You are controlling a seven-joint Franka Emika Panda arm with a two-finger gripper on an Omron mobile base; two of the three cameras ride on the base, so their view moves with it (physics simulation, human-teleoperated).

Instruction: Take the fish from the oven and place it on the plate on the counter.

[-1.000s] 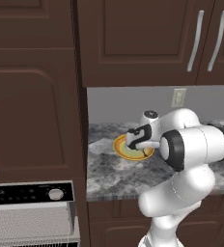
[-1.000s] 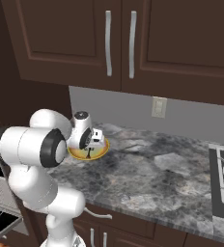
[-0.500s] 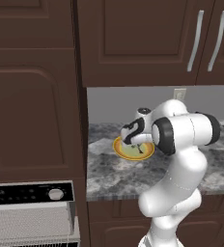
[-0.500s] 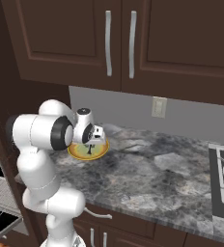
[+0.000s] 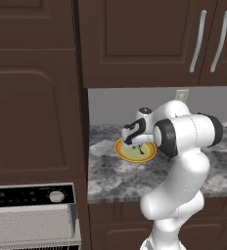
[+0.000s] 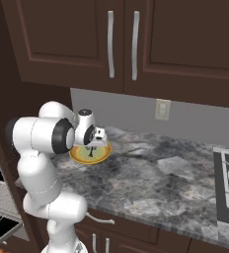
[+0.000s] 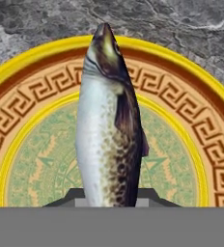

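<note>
A white robot arm reaches over a grey stone counter [image 5: 110, 180]. Its gripper [image 7: 112, 195] is closed on a fish [image 7: 109, 120], one dark fingertip pressed on each side around the middle of its body. The fish runs straight out from the fingers, head farthest from them, silver belly and dark speckled back showing. Directly beyond the fingers lies the plate [image 7: 32, 111], with an orange patterned rim and pale green centre. Whether the fish touches the plate cannot be told.
</note>
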